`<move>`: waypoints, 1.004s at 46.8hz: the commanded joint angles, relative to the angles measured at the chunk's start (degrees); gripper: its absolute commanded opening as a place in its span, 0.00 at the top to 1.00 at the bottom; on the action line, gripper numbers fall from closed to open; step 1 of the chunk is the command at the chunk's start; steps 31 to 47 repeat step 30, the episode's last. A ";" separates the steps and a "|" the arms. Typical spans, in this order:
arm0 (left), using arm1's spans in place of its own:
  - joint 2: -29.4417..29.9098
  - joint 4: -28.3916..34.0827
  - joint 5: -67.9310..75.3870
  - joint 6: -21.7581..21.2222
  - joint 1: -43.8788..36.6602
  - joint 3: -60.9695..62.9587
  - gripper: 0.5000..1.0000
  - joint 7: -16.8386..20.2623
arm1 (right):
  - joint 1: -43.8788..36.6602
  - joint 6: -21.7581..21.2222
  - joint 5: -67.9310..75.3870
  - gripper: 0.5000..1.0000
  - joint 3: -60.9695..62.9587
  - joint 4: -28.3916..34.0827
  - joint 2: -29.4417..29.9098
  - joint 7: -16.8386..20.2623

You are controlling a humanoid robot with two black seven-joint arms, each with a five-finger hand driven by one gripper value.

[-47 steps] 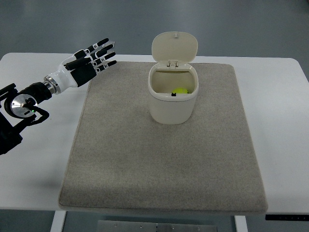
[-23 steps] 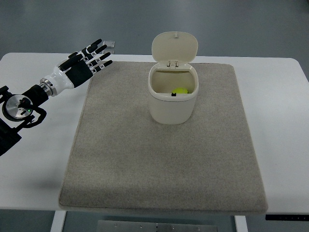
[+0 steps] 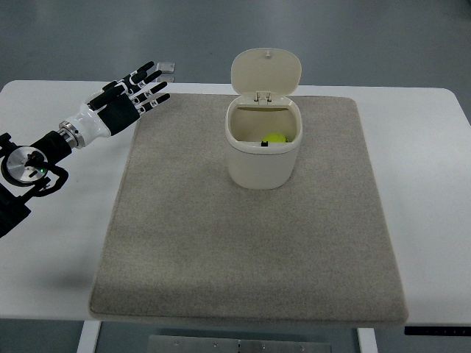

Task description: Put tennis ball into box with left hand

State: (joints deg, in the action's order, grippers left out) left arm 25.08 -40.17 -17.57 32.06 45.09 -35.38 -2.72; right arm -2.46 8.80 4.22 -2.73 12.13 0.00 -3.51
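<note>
Grey mat (image 3: 243, 243) bears the box (image 3: 263, 151) holding tennis ball (image 3: 275, 137); left hand (image 3: 125, 99) fingers spread, empty.

The box (image 3: 263, 151) at upper centre of the frame is showing plain cream on its body and raised lid, with a yellow-green tennis ball (image 3: 275, 137) and a small black mark showing inside its rim. The left hand (image 3: 125, 98) at upper left is presenting black fingers with white joints and a white wrist cuff, joined to a black and silver arm. The mat (image 3: 250, 250) is appearing uniform beige-grey, lying on a white table (image 3: 51, 243) against a dark grey-blue floor (image 3: 88, 37).
</note>
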 commanded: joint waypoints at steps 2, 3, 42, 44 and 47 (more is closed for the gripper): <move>0.67 0.00 0.25 0.02 0.00 0.23 0.02 0.00 | 0.00 -0.01 0.00 0.19 0.00 0.00 0.00 -0.01; 0.76 0.00 0.25 0.02 0.00 0.32 0.02 0.00 | 0.00 -0.01 0.00 0.20 0.00 0.00 0.00 -0.01; 0.76 -0.35 0.25 0.02 0.44 0.23 0.02 0.00 | 0.00 0.08 0.17 0.19 0.26 0.09 0.00 0.08; 0.76 -0.35 0.25 0.02 0.44 0.23 0.02 0.00 | 0.00 0.08 0.17 0.19 0.26 0.09 0.00 0.08; 0.76 -0.35 0.25 0.02 0.44 0.23 0.02 0.00 | 0.00 0.08 0.17 0.19 0.26 0.09 0.00 0.08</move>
